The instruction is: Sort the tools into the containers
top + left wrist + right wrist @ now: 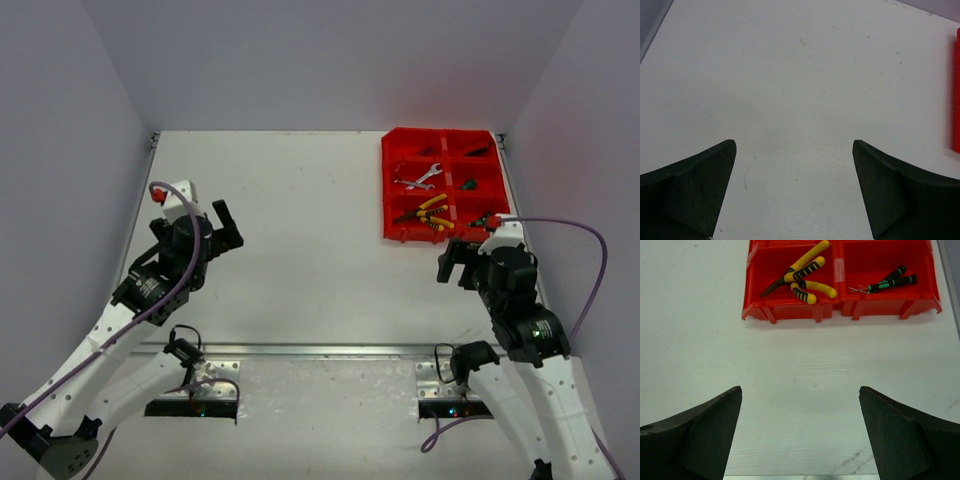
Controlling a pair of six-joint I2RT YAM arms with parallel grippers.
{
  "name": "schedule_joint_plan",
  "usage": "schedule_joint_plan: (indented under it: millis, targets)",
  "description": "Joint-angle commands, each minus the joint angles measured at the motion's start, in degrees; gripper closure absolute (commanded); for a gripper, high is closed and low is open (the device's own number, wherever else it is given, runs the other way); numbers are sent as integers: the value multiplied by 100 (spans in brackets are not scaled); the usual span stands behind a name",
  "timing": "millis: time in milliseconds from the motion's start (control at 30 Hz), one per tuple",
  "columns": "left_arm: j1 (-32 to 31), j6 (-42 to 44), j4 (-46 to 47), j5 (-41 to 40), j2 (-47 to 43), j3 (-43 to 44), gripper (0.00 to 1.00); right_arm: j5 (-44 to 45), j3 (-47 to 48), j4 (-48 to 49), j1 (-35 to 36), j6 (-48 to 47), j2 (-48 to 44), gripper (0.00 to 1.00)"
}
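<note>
The red tray (388, 226) sits at the table's far right. In its compartments lie silver wrenches (420, 178), yellow-handled pliers (433, 209) and green-handled screwdrivers (484, 219). The right wrist view shows the tray's front wall (795, 311), the pliers (801, 275) and the screwdrivers (888, 282). My right gripper (452, 266) is open and empty, just in front of the tray over bare table; it also shows in its wrist view (800, 390). My left gripper (226, 228) is open and empty at the table's left, also in its wrist view (794, 145). No utility knives show.
The tray's edge (956, 100) shows at the right of the left wrist view. Grey walls enclose the table on three sides. A metal rail (330, 350) runs along the near edge.
</note>
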Motion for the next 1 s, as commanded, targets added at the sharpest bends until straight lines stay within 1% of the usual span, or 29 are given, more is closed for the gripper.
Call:
schedule_joint_plan:
  millis: [0,133,300,467,667,967]
  targets:
    - [99,190,364,61,-37,-154,0,286,-32,-49,8,-214,-307,1]
    - [379,216,428,141,-110,-236,0,137,-103,5,8,-317,-475,1]
    - [565,228,566,152,-485,-395,0,114,-121,-54,8,-344,-475,1]
    - [594,259,591,200,-655,-433,0,335,-47,-76,7,-447,-438,1]
    - [590,220,540,182,-594,-424,0,169,-70,41,8,-464,-352,1]
    - [594,207,542,234,-615,-433,0,220,-18,-76,8,-511,-349,1]
